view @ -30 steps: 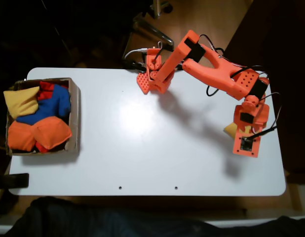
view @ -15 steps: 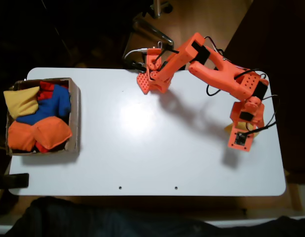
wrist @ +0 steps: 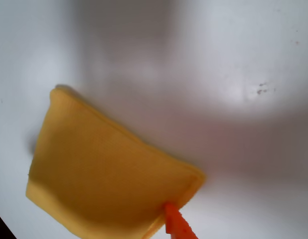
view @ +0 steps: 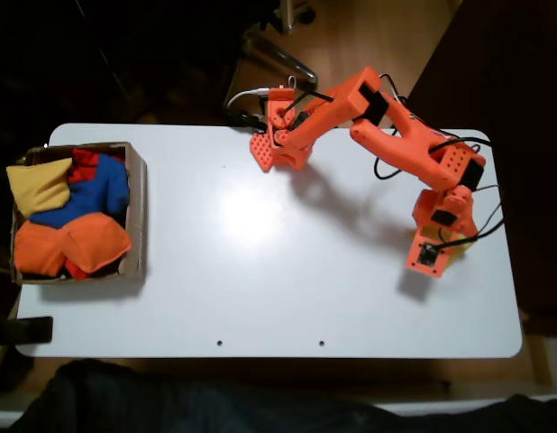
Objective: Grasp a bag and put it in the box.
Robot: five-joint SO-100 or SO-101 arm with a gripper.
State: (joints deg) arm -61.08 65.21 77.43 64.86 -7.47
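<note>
1. The orange arm's base sits at the far edge of the bench, near the middle of that edge in the fixed view.
2. From the base, the upper link rises toward the right; the forearm then slopes down toward the bench's right edge, black cables looping beside it.
3. The wrist bends downward near the right edge, with the pincer pointing at the bench surface, its small black camera module facing up in the fixed view.
4. In the wrist view one orange fingertip enters from the bottom edge, pointed and narrow.
5. How the jaws stand cannot be told from either view.
</note>
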